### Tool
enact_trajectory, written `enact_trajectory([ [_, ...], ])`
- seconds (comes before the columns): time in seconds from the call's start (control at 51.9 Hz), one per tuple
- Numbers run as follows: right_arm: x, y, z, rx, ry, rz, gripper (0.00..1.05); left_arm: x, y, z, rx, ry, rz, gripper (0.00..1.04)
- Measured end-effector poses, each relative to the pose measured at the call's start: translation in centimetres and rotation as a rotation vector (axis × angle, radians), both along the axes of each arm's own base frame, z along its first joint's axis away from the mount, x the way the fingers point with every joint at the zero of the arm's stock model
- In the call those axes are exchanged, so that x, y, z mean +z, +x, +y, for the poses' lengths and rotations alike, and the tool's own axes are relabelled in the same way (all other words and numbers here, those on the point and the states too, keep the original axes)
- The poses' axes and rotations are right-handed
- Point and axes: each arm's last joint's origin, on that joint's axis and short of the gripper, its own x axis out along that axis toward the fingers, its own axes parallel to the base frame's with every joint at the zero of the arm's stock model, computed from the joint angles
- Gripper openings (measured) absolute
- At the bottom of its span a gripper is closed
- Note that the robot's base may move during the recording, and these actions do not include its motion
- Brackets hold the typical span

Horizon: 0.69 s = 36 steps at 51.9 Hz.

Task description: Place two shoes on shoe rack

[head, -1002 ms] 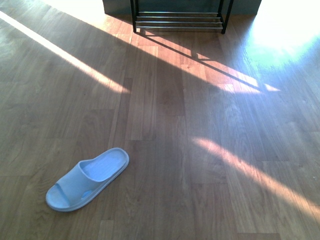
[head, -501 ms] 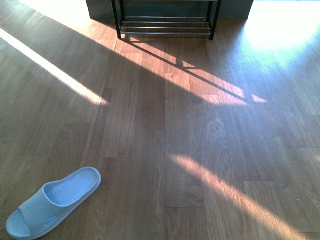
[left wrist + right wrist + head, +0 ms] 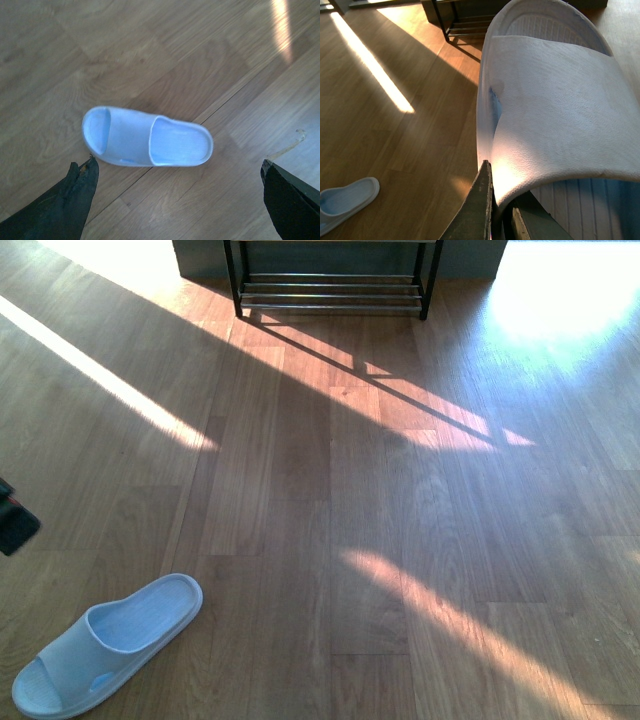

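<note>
The right hand (image 3: 495, 202) is clamped on one pale slide sandal (image 3: 560, 100) by its strap, for carrying. The left hand (image 3: 177, 187) hangs spread wide directly above the other slide (image 3: 150, 137). The shoe rack (image 3: 330, 285) stands well ahead.

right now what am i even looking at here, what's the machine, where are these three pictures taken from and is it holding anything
This is a robot with two arms, each ending in a pair of fingers. One picture comes from a camera on its body, looking ahead. It shows a wooden floor, a pale slide sandal lying close by on the robot's left, and the shoe rack far ahead against the wall.

The other two pictures come from cameras on the wrists. The left wrist camera looks down on that same sandal. The dark left fingers are spread wide and hold nothing. The right wrist camera shows the right fingers closed on the strap of the second sandal, which is held up off the floor.
</note>
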Motion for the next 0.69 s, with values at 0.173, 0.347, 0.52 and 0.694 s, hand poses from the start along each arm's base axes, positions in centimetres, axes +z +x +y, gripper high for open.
enact_trajectory([
  [0.173,0.0,0.0,0.0,0.0,0.0,0.0,0.02,-5.7,1.6,-0.2,0.074,-0.046,0.169,0.95],
  [0.347,0.0,0.0,0.0,0.0,0.0,0.0,0.02,-10.8,2.9,-0.5,0.146,-0.079,0.306,0.95],
  [0.52,0.0,0.0,0.0,0.0,0.0,0.0,0.02,-14.5,5.2,-1.3,0.205,-0.155,0.337,0.95],
  [0.694,0.0,0.0,0.0,0.0,0.0,0.0,0.02,-17.2,6.3,-1.9,0.241,-0.203,0.358,0.95],
])
